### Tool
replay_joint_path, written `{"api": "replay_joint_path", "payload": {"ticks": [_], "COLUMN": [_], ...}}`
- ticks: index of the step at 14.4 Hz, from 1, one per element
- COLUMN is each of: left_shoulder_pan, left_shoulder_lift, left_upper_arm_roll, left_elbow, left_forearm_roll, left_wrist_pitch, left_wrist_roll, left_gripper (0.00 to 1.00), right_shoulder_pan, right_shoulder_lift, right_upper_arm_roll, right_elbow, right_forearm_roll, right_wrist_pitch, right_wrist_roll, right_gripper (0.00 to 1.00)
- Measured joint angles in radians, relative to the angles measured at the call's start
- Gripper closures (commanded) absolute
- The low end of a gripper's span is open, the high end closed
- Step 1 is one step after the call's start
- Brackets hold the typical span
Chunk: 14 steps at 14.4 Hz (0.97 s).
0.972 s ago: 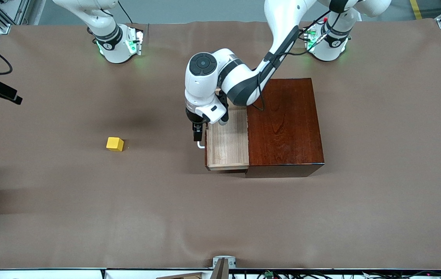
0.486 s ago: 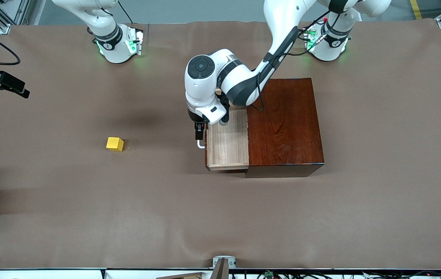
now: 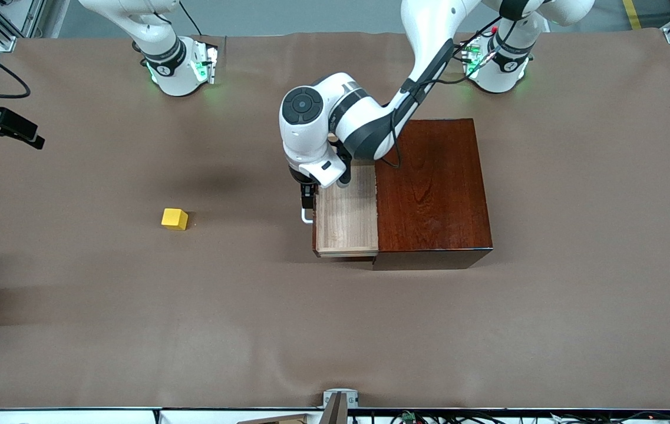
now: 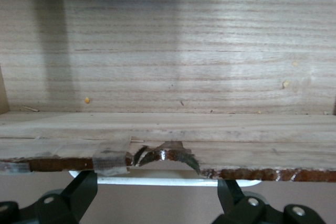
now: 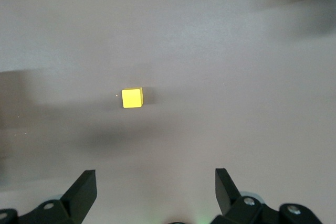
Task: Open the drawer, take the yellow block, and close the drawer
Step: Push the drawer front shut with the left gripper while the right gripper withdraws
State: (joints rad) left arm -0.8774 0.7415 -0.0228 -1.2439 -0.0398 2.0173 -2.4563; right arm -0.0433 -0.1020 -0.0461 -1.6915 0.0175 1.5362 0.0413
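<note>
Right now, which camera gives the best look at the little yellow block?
The right wrist view: the yellow block sits unobstructed on the tablecloth, two faces visible. The front view shows it smaller, toward the right arm's end. The left wrist view shows only the drawer.

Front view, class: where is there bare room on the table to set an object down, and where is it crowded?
Free: the cloth between the yellow block and the drawer, and the strip nearer the camera than both. Crowded: the drawer's handle, where the open left gripper sits. The right gripper hangs open above the block.
</note>
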Motion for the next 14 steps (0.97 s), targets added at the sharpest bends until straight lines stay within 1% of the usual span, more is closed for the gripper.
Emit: {"api": "replay_joint_path", "payload": {"ticks": [7, 14], "left_shoulder_pan": [0.009, 0.019], "left_shoulder_lift": [0.001, 0.002], "left_upper_arm_roll": [0.024, 0.116], "left_elbow": [0.028, 0.024], "left_forearm_roll": [-0.014, -0.02], "left_wrist_pitch": [-0.091, -0.325], "left_wrist_roll": [0.001, 0.002], "left_gripper": [0.0, 0.0], "right_shoulder_pan": [0.001, 0.001], "right_shoulder_lift": [0.0, 0.0], "right_upper_arm_roll": [0.002, 0.002], "right_elbow": [0.008, 0.016], "right_forearm_roll": [0.0, 0.0], "right_wrist_pitch": [0.0, 0.0], "right_wrist_roll": [0.005, 0.006], "right_gripper": [0.0, 0.0]}}
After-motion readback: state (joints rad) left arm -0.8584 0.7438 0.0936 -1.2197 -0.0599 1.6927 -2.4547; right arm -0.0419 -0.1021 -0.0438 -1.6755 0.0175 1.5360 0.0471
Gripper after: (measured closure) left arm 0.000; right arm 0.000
